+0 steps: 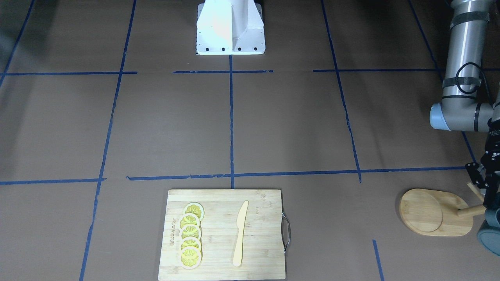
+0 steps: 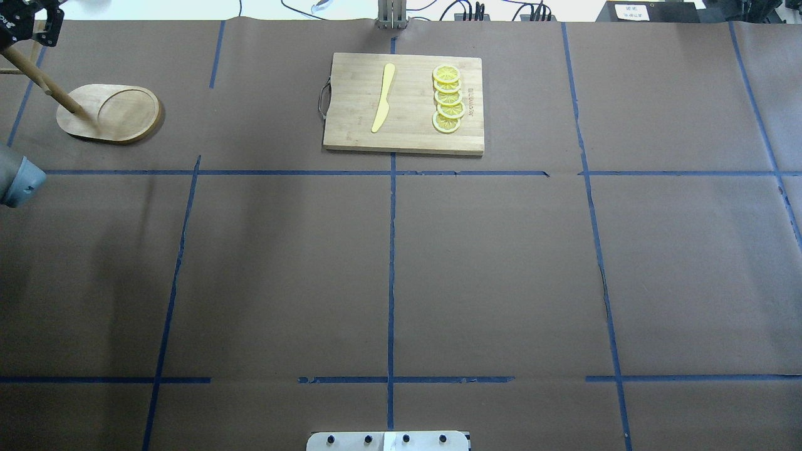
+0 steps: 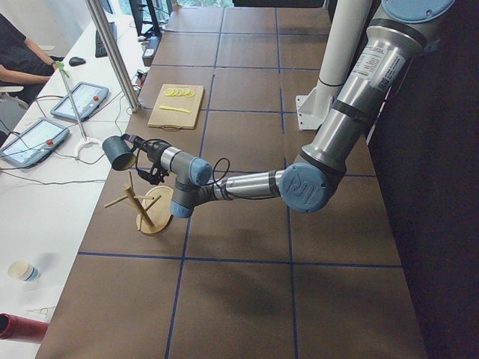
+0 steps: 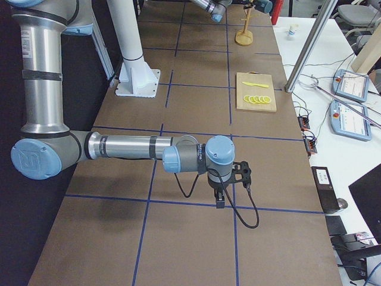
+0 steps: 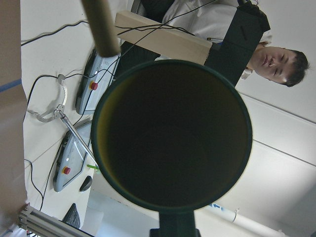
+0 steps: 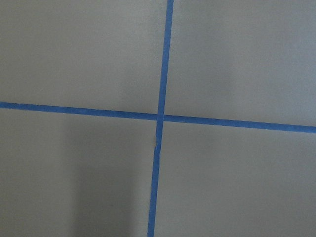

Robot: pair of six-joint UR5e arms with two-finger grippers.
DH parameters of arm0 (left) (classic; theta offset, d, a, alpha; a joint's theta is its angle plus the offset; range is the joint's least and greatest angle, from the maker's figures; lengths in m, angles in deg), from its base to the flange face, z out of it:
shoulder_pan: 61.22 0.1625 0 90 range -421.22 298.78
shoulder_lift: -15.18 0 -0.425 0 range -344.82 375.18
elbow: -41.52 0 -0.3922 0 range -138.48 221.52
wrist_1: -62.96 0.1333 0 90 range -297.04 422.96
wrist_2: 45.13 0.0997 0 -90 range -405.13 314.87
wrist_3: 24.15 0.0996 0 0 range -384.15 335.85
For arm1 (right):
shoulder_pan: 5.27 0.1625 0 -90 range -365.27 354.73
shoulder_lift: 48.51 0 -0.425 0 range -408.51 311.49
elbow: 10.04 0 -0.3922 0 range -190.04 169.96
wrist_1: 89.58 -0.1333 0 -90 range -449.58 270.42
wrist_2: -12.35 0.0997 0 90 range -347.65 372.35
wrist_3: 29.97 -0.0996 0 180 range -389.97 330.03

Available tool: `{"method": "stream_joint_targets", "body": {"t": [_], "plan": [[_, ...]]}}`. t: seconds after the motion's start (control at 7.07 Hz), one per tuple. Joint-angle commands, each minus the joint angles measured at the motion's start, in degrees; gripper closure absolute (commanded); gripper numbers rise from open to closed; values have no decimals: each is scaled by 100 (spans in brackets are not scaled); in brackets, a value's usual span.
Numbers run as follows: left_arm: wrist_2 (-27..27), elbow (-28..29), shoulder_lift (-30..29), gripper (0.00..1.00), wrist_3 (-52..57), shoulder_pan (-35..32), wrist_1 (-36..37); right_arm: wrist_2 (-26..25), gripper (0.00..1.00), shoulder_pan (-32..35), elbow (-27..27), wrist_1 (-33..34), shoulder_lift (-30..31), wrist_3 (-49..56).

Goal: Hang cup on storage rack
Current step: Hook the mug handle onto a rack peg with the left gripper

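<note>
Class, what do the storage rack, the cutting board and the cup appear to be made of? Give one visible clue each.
The storage rack: likely bamboo, pale with fine grain, smooth. The cutting board: similar striped light wood, probably bamboo. The cup: dark, dull outside; ceramic or plastic, cannot tell.

Brown paper-covered tabletop, gridded with blue tape lines. Even, bright room light with soft shadows. Along the far edge runs a long white side desk with two grey touchscreen pendants, loose black cables and a small paper cup. A slanted silver metal pole rises from the desk edge. A person in a dark top sits at the desk.
</note>
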Motion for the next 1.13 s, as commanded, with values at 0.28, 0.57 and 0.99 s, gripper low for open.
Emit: {"method": "stream_joint_targets", "body": {"t": [0.28,0.57,0.99], "plan": [[-36,42,468,98,-225,-33,-716,8,0,0,-6,0,-11,0],[-54,-3,662,97,-288,-25,-964,17,0,0,-5,0,7,0],[-45,242,759,95,-297,2,-965,25,0,9,-5,0,7,0]]}}
